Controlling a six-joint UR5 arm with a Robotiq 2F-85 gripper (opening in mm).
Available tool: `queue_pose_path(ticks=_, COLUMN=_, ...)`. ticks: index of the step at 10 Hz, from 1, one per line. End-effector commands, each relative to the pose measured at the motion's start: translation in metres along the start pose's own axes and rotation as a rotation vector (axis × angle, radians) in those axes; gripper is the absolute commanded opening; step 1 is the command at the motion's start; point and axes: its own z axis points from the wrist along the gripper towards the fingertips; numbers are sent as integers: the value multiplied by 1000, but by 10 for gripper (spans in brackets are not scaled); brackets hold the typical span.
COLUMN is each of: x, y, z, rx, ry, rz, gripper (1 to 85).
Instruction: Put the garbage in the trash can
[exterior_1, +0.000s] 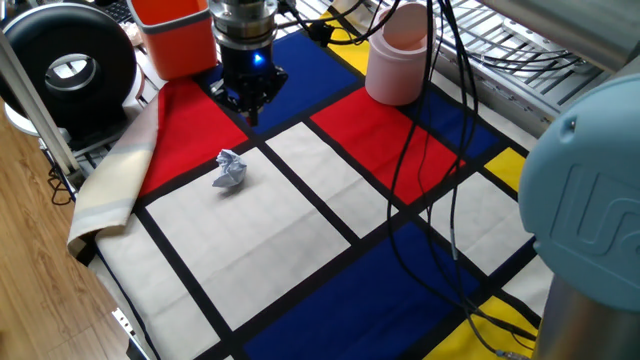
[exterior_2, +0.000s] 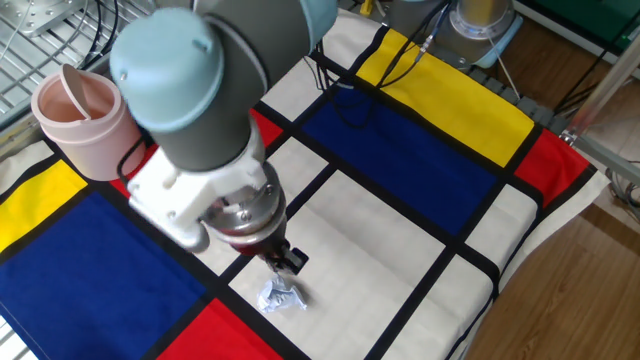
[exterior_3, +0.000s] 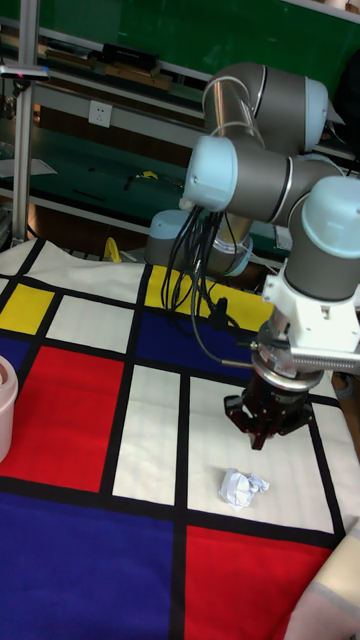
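**Paper wad loose on the white panel, gripper poised beside it**

Garbage (exterior_1: 230, 170) lies on the table (exterior_1: 300, 250), a crumpled white-grey wad resting in a white panel of the coloured cloth, close to that panel's black border with the red panel. Nothing holds it. In the other fixed view the wad (exterior_2: 283, 296) sits just below the tool tip, and in the tall fixed view it (exterior_3: 243, 488) lies a little in front of the tool.

The gripper (exterior_3: 259, 433) points down at the cloth, above and near the wad. In the tall fixed view its dark fingers (exterior_3: 234, 413) look spread, with a gap between them and nothing gripped. In one fixed view the gripper (exterior_1: 250, 103) shows a blue light on its body and hangs over the blue panel near the cloth's far edge; in the other fixed view it (exterior_2: 287, 262) appears almost over the paper. The views disagree about the exact offset, but it does not touch the wad.

The trash can (exterior_1: 397, 56), pale pink and round, stands upright toward the far edge of the cloth, well apart from the wad; its lid (exterior_2: 73, 92) is tilted into the opening. An orange bin (exterior_1: 172, 30) stands at the far corner behind the gripper.
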Motion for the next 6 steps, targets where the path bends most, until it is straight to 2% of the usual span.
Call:
queue_pose_path(ticks=1, x=-10, y=2, z=11, rx=-22, ry=-2, rz=-59, gripper=793)
queue_pose_path(ticks=4, x=-15, y=2, z=16, rx=-17, ry=-8, rz=-49, gripper=810)
queue_pose_path(ticks=5, x=-12, y=-3, z=15, rx=-3, ry=7, rz=-70, gripper=830)
queue_pose_path(ticks=6, x=-16, y=-6, z=19, rx=4, ry=2, rz=-94, gripper=850)
